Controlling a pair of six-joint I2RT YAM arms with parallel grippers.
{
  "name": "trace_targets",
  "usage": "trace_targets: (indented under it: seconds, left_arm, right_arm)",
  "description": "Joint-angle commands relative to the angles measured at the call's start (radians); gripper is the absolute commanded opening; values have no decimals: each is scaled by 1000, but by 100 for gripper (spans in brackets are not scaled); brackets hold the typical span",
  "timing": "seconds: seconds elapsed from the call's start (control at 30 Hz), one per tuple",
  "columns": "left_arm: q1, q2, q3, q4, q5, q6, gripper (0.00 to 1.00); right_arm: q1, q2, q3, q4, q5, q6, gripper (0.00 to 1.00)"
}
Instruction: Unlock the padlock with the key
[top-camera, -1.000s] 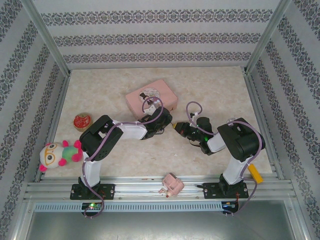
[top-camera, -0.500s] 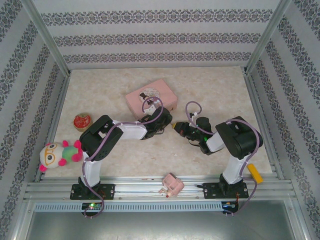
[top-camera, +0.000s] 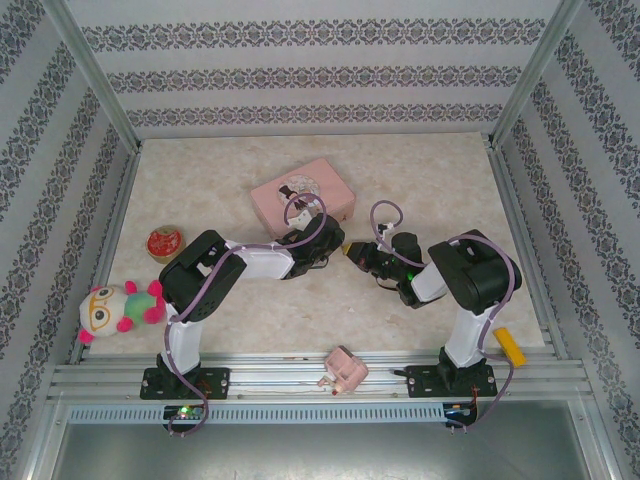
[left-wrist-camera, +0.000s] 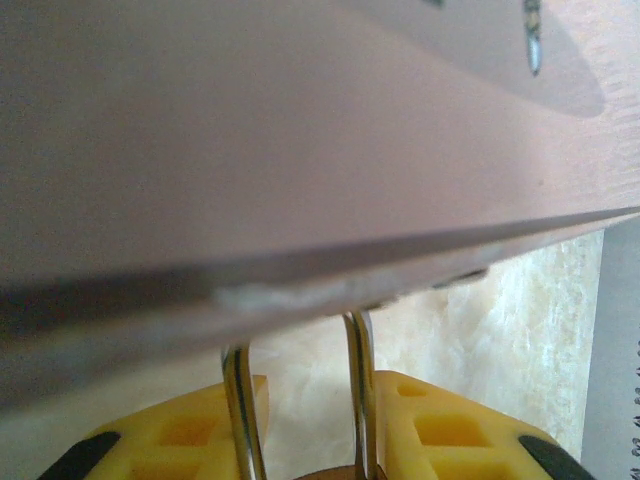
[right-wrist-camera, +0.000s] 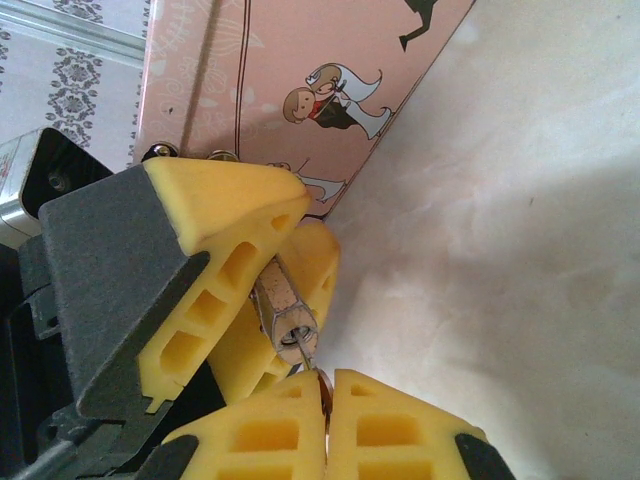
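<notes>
The left gripper (top-camera: 336, 246) is clamped on the padlock (right-wrist-camera: 283, 308). Its yellow pads (right-wrist-camera: 225, 215) press the brass body from both sides, and the body is tilted, with its end face turned toward the right gripper (right-wrist-camera: 322, 432). In the left wrist view the silver shackle (left-wrist-camera: 358, 390) rises between the pads. Its two legs run up to the lower edge of the pink tin (left-wrist-camera: 300, 150); contact there cannot be told. The right gripper has its pads pressed together on the key (right-wrist-camera: 320, 388), a thin sliver in the seam, with its tip meeting the padlock's end face. Padlock and key are held above the table (top-camera: 430, 180) near its centre, just off the tin's near edge. A plush toy (top-camera: 115, 308) lies at the left edge and a yellow block (top-camera: 512, 347) near the right near corner
</notes>
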Motion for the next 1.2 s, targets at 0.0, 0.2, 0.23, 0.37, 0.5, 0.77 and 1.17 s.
trace_targets:
  seconds: [0.0, 0.2, 0.23, 0.37, 0.5, 0.77, 1.17]
  left_arm:
    - [-17, 44, -14, 70, 110, -125, 0]
    - [-17, 46, -13, 70, 113, -126, 0]
    - [-18, 46, -15, 71, 113, -128, 0]
    - [-18, 39, -27, 75, 109, -134, 0]
    - [-18, 36, -29, 75, 107, -132, 0]
    - [-18, 36, -25, 74, 108, -133, 0]
    - [-18, 35, -29, 76, 105, -143, 0]
  right_arm:
    - [-2, 20, 24, 48, -19, 15, 0]
    - [-2, 43, 31, 68, -27, 30, 0]
    - [-2, 45, 33, 71, -28, 33, 0]
    - [-4, 50, 34, 78, -28, 36, 0]
    - [-4, 54, 33, 80, -28, 37, 0]
    - [-5, 64, 33, 93, -31, 47, 0]
    - [-13, 79, 31, 107, -39, 56, 0]
